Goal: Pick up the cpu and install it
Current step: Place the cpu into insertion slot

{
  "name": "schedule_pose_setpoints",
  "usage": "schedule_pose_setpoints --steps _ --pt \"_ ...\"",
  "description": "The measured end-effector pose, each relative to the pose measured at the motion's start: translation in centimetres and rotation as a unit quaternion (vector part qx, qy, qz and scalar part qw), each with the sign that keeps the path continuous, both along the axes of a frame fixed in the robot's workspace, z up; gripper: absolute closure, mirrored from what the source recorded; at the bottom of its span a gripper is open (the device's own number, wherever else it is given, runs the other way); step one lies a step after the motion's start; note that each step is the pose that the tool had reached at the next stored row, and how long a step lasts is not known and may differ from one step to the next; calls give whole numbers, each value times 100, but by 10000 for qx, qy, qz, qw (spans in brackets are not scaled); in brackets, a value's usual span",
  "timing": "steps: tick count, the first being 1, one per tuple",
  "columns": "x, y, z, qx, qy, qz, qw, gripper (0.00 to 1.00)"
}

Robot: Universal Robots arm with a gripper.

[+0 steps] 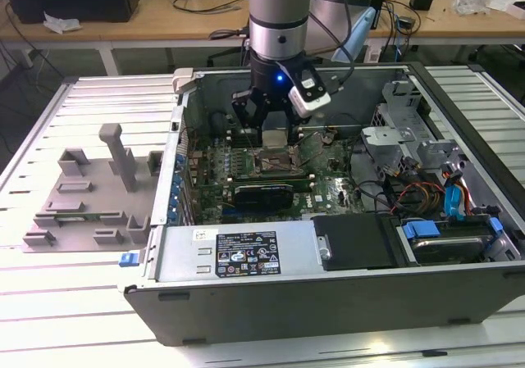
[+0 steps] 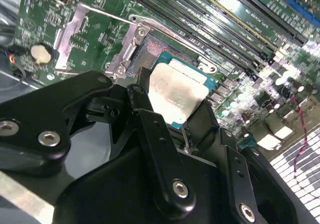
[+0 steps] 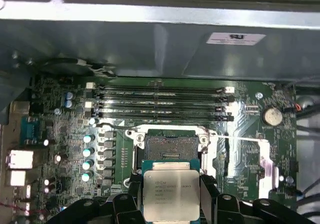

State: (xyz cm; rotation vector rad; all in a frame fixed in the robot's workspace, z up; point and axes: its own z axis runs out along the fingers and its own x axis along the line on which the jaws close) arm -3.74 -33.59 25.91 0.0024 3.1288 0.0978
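Grip: your gripper (image 1: 269, 133) clamps the cpu (image 3: 170, 193) by its edges | Place: just above the socket (image 3: 171, 145) | Risk: a tilted release could jam or damage it.

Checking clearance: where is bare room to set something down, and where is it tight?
Bare slatted table around the grey tray, at the exterior view's left. Crowded inside the case, where the pincer holds the cpu near the socket.
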Motion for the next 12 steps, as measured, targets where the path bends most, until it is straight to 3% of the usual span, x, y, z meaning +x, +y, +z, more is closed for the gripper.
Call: schedule_pose_setpoints --steps 3,6,8,10,12 --pt "0 0 -2 0 0 -324 9995 45" --pt "0 0 -3 1 0 -647 9979 45" --pt "0 0 -4 0 0 -1065 9943 45" --pt "0 0 -5 0 0 -1277 9918 45" --pt "0 0 -5 0 0 -1513 9885 45"
